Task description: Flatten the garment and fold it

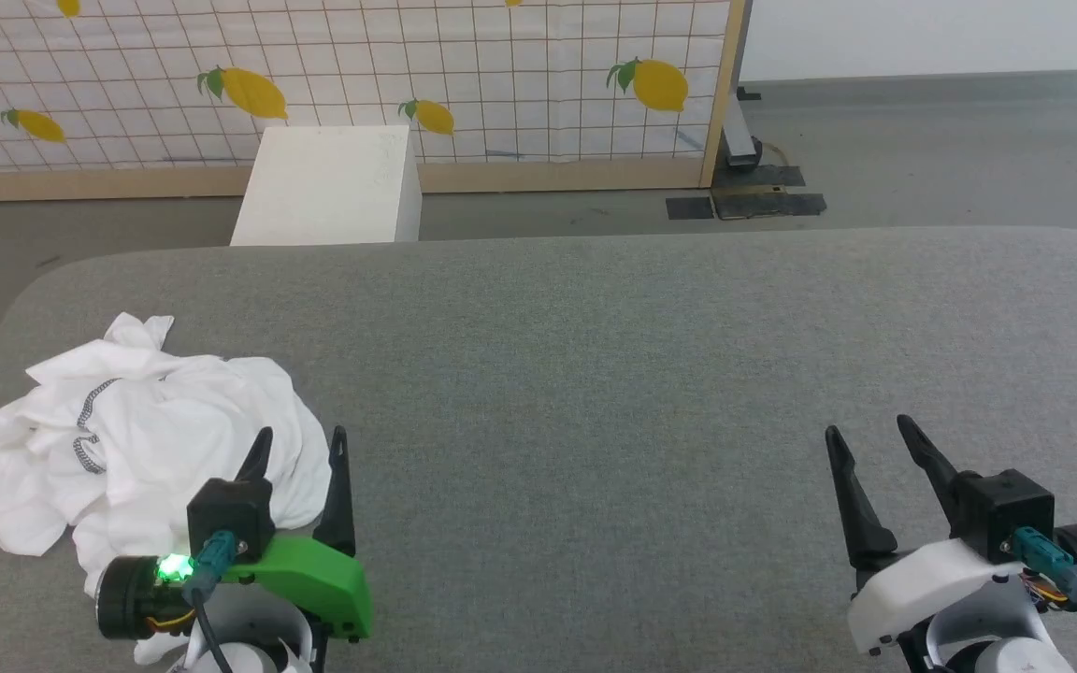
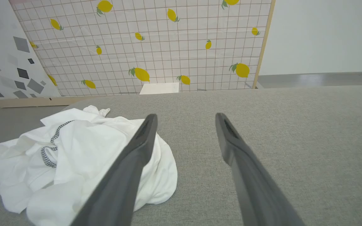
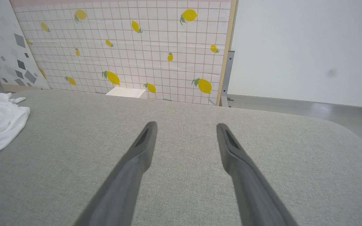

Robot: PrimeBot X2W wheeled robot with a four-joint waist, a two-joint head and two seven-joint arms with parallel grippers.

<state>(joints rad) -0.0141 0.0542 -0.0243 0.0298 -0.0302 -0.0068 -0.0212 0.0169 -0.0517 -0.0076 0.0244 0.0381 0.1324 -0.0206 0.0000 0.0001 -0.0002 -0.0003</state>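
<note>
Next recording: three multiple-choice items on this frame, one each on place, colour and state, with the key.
1. Where on the grey padded table does the crumpled white fabric shirt lie? A) left end B) middle C) right end
2. What colour is the plastic wrist cover behind the left gripper? A) white B) green C) red
3. How do the left gripper and right gripper stand? A) both shut B) left shut on the shirt C) both open, empty
1 A, it is heaped by the left gripper; 2 B, it shows green; 3 C, both finger pairs stand spread, nothing between.
</note>
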